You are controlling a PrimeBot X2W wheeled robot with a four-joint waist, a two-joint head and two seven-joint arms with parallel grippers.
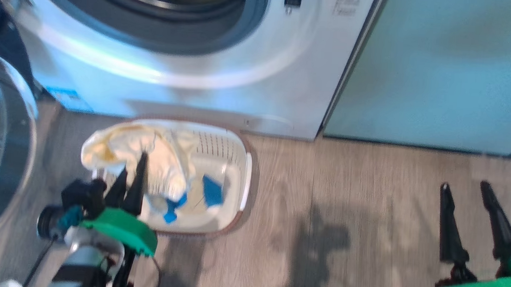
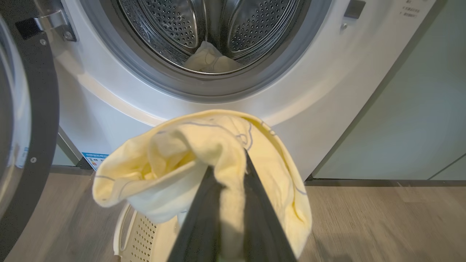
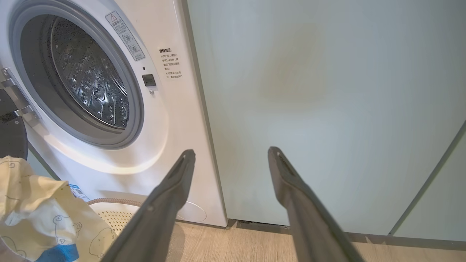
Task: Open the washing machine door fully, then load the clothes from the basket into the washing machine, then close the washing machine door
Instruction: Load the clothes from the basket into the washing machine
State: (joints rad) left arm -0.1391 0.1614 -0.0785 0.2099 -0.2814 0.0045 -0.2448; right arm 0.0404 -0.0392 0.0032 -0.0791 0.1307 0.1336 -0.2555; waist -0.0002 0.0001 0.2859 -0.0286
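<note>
The left gripper (image 2: 228,163) has its fingers pinched almost together on a fold of the clothes (image 2: 174,160), a pale yellow garment bunched up over the basket (image 1: 245,178). Part of it is raised above the basket's rim and the rest trails down inside, where blue patches (image 1: 212,190) lie near the basket's bottom. I cannot tell whether these belong to the same garment.

The fabric looks soft, light and limp, not fragile. It will likely sag from the pinch point, and the hanging end may drag on the basket's rim. Thin cloth can also slide out of narrow fingers, so a thick gathered fold near the garment's middle seems the safest hold.

The washing machine (image 1: 241,94) stands just behind the basket. Its drum mouth (image 2: 204,91) is above and beyond the basket, with a pale piece (image 2: 209,60) already inside. The washing machine door (image 2: 40,120) is swung open to the basket's left. The right gripper (image 1: 464,186) hangs over the floor (image 1: 346,189), well to the basket's right, fingers spread wide and holding nothing.
</note>
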